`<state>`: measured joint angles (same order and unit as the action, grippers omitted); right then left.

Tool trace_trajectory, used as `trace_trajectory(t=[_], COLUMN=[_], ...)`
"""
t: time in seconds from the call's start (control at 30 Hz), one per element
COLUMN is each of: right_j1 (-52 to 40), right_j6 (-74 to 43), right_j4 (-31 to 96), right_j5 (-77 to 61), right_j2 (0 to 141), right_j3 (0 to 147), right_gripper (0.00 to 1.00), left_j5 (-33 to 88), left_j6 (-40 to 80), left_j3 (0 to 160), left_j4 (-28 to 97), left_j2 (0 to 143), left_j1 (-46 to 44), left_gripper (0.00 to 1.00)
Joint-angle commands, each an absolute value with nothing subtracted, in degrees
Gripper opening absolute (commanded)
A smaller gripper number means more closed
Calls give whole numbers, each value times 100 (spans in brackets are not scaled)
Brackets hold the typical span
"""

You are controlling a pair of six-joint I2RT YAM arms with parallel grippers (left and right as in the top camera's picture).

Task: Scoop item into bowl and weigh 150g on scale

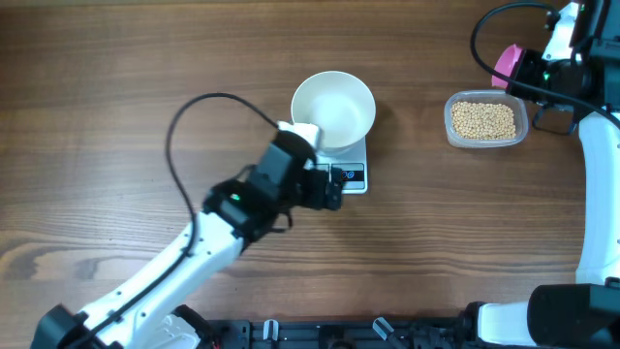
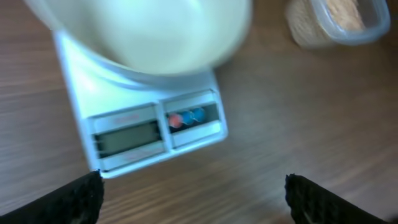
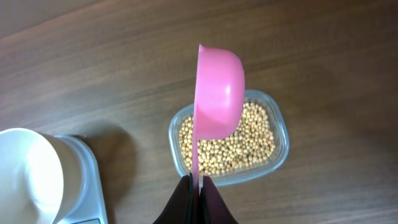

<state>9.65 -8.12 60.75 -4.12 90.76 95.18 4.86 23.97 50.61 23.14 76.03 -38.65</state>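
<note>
The white bowl [image 1: 333, 109] stands empty on the small white scale [image 1: 351, 153], whose display faces the table's front. My left gripper [image 1: 329, 186] hovers just in front of the scale, open, with nothing between its dark fingers [image 2: 74, 199]; its wrist view shows the bowl [image 2: 149, 31] and the scale [image 2: 149, 127] close ahead of the left gripper [image 2: 193, 199]. The pale-tan beans [image 1: 484, 120] fill a clear tub. Above them my right gripper [image 3: 196, 186] is shut on the handle of a pink scoop [image 3: 217, 90], which is held on edge and empty over the beans [image 3: 230, 143].
The clear plastic tub [image 1: 523, 124] sits right of the scale on the wooden table. The left arm's black cable [image 1: 194, 107] loops over the table's left half. The right arm's white link [image 1: 601, 194] runs along the right edge.
</note>
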Motion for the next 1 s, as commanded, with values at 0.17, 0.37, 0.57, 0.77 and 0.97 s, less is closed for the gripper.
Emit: trace_trajectory(t=[0.17, 0.37, 0.57, 0.77, 0.97], right_j1=[982, 982, 982, 982, 982], right_j6=[-939, -913, -913, -915, -915], right_j4=[6191, 6217, 6215, 6215, 6217], right_j5=[-499, -499, -499, -499, -499], right_j2=[9056, 9054, 9054, 9056, 9056], right_j3=[9588, 9588, 9588, 9588, 9588], right_gripper=[4, 4, 4, 4, 4], left_j5=[-344, -285, -287, -285, -287], left_j6=[2816, 2965, 2965, 2965, 2963], left_j3=[5068, 5068, 5068, 5068, 5068], left_j4=[2078, 1678, 1094, 888, 587], left_j2=[8512, 8958, 9268, 9675, 9832], left_j1=[-4217, -4195, -4193, -4193, -4156], left_gripper=[4, 4, 4, 4, 4])
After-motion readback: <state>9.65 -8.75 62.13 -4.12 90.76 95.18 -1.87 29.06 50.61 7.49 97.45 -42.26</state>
